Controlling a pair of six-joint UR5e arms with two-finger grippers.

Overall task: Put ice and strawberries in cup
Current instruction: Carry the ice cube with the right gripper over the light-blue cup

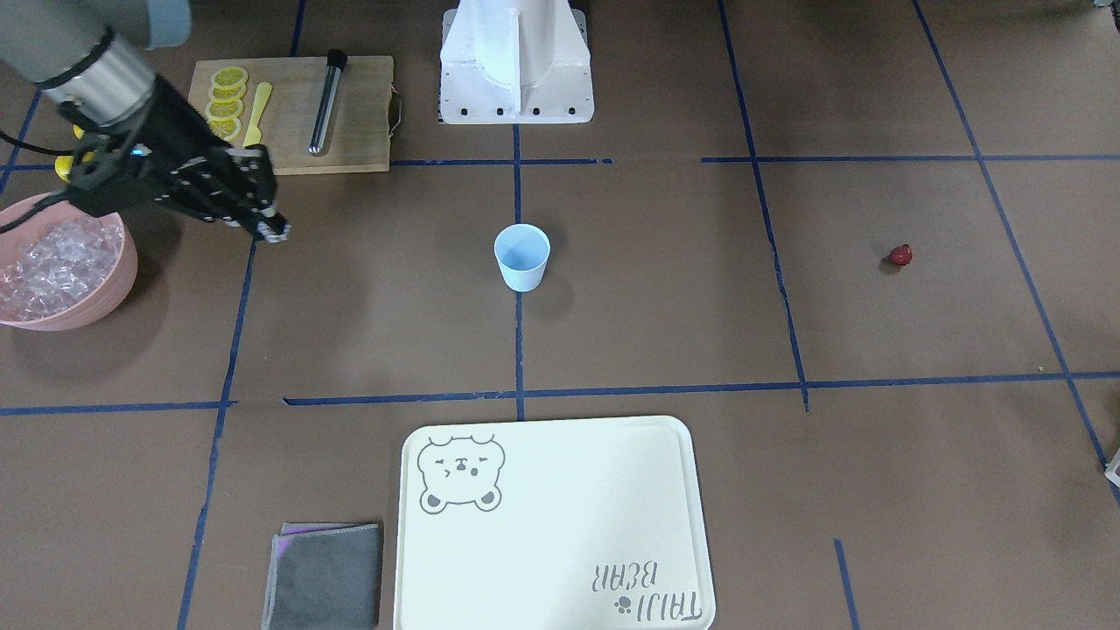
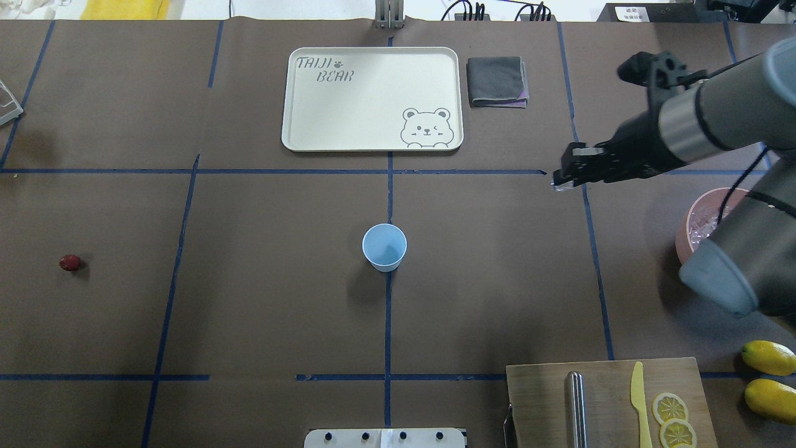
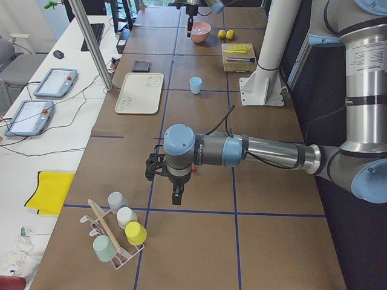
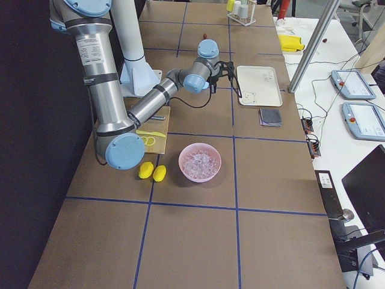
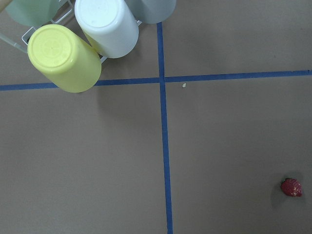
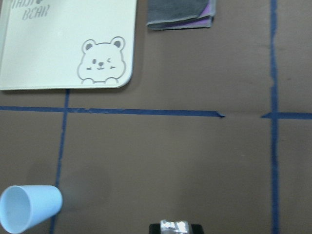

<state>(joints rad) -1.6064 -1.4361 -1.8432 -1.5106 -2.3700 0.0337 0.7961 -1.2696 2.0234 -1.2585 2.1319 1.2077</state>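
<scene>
The light blue cup stands upright at the table's middle; it also shows in the overhead view and the right wrist view. The strawberry lies alone far to the left, and shows in the left wrist view. Ice fills the pink bowl. My right gripper hovers between the bowl and the cup, shut on a glassy ice cube. My left gripper shows only in the exterior left view, above the strawberry's area; I cannot tell whether it is open or shut.
A white bear tray and a folded grey cloth lie at the far side. A cutting board with lemon slices, a yellow knife and a metal rod sits near the robot's base. Two lemons lie beside it. A rack of cups stands at the table's left end.
</scene>
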